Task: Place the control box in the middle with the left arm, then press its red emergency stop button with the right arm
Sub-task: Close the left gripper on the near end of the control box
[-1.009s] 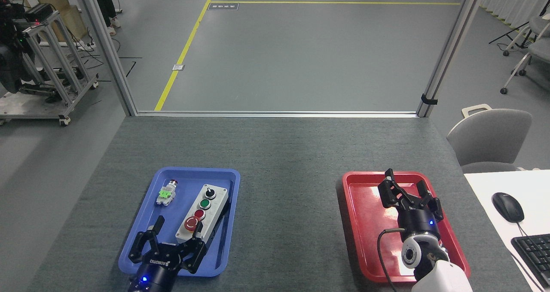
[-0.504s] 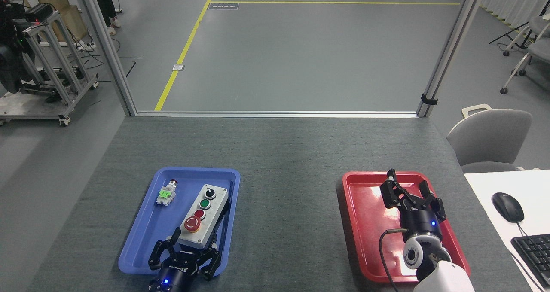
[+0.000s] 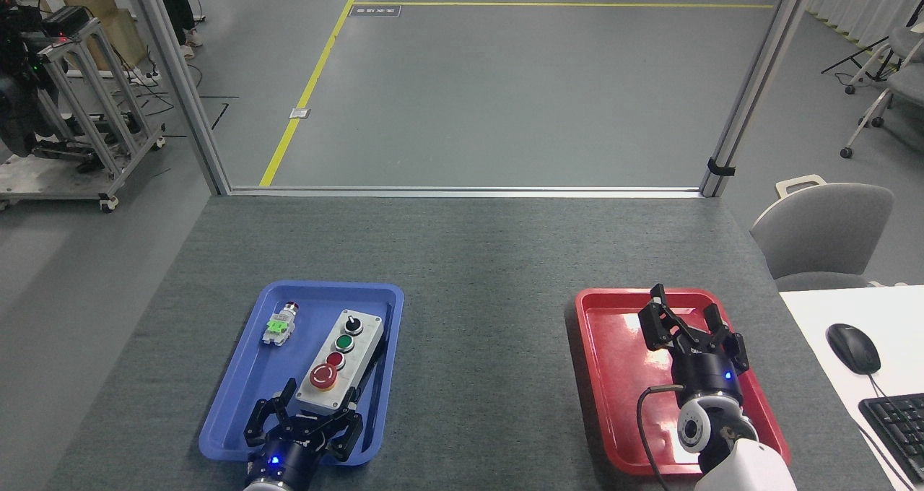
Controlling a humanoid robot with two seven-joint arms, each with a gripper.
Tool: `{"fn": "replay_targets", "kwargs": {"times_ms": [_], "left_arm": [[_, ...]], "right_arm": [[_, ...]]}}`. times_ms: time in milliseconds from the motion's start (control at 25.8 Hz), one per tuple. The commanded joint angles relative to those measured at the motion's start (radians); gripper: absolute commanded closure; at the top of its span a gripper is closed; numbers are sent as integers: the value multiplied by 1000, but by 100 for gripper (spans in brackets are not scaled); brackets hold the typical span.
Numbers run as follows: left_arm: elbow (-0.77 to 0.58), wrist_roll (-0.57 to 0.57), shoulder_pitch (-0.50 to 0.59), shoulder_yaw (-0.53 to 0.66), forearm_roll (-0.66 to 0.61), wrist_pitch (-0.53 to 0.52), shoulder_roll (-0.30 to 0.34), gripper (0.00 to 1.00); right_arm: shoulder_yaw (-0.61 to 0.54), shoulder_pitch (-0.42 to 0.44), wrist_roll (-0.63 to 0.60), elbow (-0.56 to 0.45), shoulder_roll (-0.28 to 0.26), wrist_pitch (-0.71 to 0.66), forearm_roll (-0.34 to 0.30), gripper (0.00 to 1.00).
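1. Your left gripper has its jaws spread wide and holds nothing; its claws sit at the near end of the control box, one finger on each side of that end, though whether they touch the casing is not clear from the head view.
2. Your right gripper is also spread open and empty, poised over the red tray, well apart from the box.
3. What has just changed: over the last second the left gripper swung from the box's left flank to line up with its near end, and in the last half second it edged slightly toward the box. The right arm has barely moved.
4. The control box lies in the blue tray, beside the small green-and-silver switch part, with the red emergency stop button at the end nearest you. It has not shifted.
5. This reads as the approach nearly finished, the grasp not yet made. The middle of the tabletop is bare, so both the carry and the press remain.
6. Mind the mushroom head when closing: it sits just beyond the claws.
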Motion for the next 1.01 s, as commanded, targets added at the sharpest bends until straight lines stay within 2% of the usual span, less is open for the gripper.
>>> {"fn": "replay_targets", "kwargs": {"times_ms": [0, 233, 698, 970], "left_arm": [[1, 6, -2, 4, 1, 0, 5, 1], [10, 4, -9, 4, 1, 0, -4, 1], [179, 4, -122, -1, 5, -4, -55, 1], [196, 6, -133, -1, 4, -1, -61, 1]], "right_arm": [[0, -1, 1, -1, 0, -2, -1, 0], [0, -1, 1, 1, 0, 0, 1, 0], [0, -1, 3, 1, -1, 0, 1, 0], [0, 1, 1, -1, 0, 0, 1, 0]]}}
